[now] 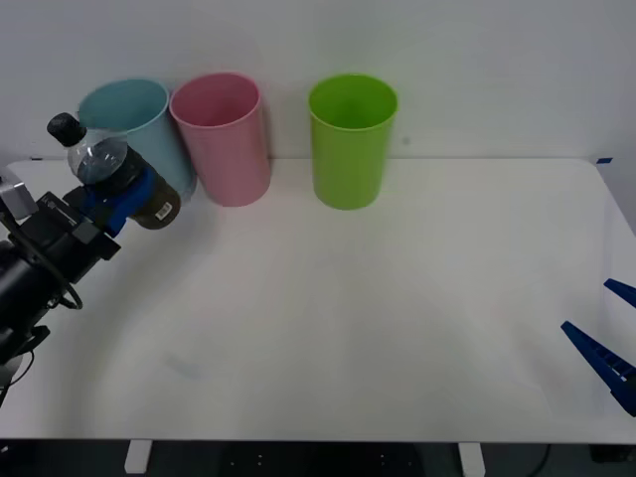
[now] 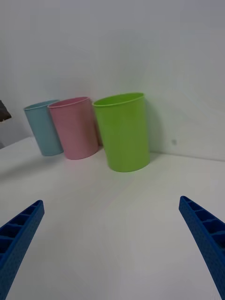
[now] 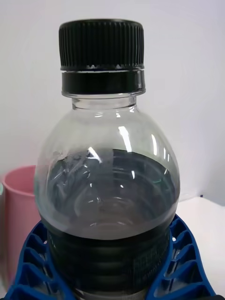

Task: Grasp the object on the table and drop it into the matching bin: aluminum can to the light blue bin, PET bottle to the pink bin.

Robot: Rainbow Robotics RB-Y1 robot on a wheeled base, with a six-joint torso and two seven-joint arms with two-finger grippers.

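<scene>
1. The bottle (image 1: pixel 114 174) is held up off the surface (image 1: pixel 378 298) by the left end effector (image 1: pixel 124 199), at the far left, in front of the light blue bin (image 1: pixel 129 124).
2. The blue fingers (image 3: pixel 185 267) of the left end effector are pinched around the dark label band, low on the bottle's body. The black cap (image 3: pixel 101 54) and the clear shoulder are left sticking out past them.
3. In the front view the bottle is seen tipped, with the cap pointing up and to the left.
4. The bottle is judged to be light, since it is small and made of thin clear plastic. No liquid can be told apart inside it.
5. Thin plastic like this is likely soft and will dent if it is squeezed hard. It is also smooth, so it could slip.
6. The label band looks like the best place to be held, because the body is widest there and the fingers can wrap around it.
7. A gentle, steady squeeze is probably all that is needed.
8. The pink bin (image 1: pixel 224 139) is just beside the blue one, a little to the right. It is the right home for this bottle.
9. A green bin (image 1: pixel 353 139) stands farther to the right.
10. The right end effector (image 1: pixel 606 343) is parked above the right edge of the surface, with its fingers spread wide and nothing between them.
</scene>
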